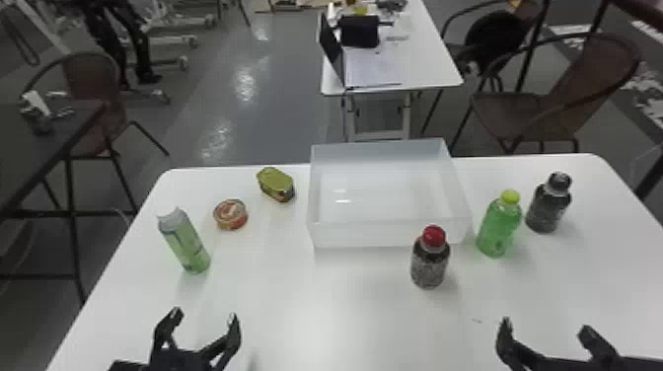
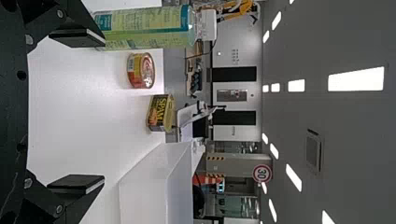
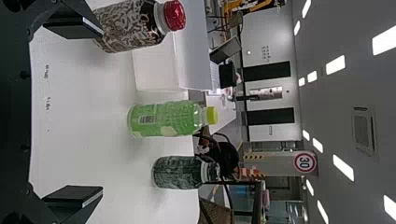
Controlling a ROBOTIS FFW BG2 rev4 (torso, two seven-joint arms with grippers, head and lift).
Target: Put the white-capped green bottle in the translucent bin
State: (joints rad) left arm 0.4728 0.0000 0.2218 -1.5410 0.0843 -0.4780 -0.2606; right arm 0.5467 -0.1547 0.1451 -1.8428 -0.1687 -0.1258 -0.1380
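Both the left tool (image 1: 204, 317) and right tool (image 1: 546, 327) hang open and empty, so reaching seems the step, the next move wanting the left one eased around the white-capped green bottle (image 1: 186, 242) standing ahead, slightly left.

On our white table (image 1: 306, 306) we have a translucent bin (image 1: 360, 236), with a white-capped green bottle (image 1: 186, 244), round tin (image 1: 230, 215) and boxy tin (image 1: 275, 185) left of it, and red-capped (image 1: 430, 264), yellow-capped green (image 1: 498, 229) and dark bottles (image 1: 546, 209) towards the right.
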